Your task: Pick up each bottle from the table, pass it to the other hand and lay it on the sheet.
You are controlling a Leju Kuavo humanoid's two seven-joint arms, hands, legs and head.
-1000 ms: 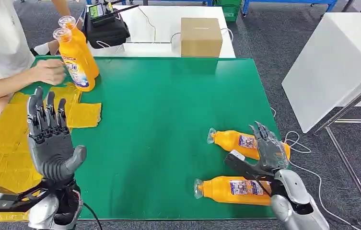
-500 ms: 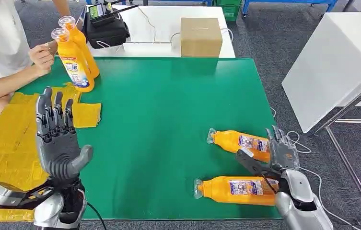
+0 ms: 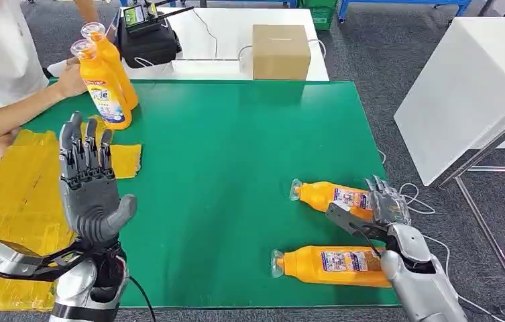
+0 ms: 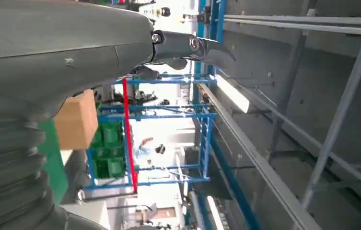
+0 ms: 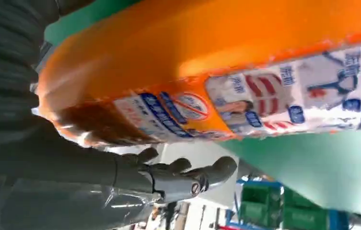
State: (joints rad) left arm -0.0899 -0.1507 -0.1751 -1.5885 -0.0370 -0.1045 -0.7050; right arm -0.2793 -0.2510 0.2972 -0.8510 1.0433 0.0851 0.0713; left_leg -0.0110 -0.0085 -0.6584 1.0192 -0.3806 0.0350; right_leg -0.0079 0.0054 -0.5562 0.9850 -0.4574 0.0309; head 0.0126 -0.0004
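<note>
Since the right hand [image 3: 385, 209] sits at the fat end of the far bottle [image 3: 333, 198] with its fingers spread and nothing held, I judge the grasp is the risky part: the bottle lies on its side on the green mat [image 3: 236, 168], and a nudge from the thumb before the fingers wrap could roll it toward the desk edge, which is near on that side. Whether the fingers touch the bottle I cannot tell from the head view; in the right wrist view the orange body and its label [image 5: 284, 91] sit just beside the palm and the fingers [image 5: 188, 175] are uncurled below it. The near bottle [image 3: 330, 265] lies just in front of the right forearm, so a careless lift could knock it too

The left hand [image 3: 92, 188] is raised upright over the left part of the desk, palm facing the middle, fingers straight and apart, thumb out, holding nothing; it looks ready to receive. If the pass comes off-centre, the smooth bottle could slip between the two hands

The yellow sheet [image 3: 15, 194] lies at the left. Two more bottles [image 3: 105, 77] stand at the far left corner, where a person's hand [image 3: 72, 74] touches one, so a reach there could meet that hand
</note>
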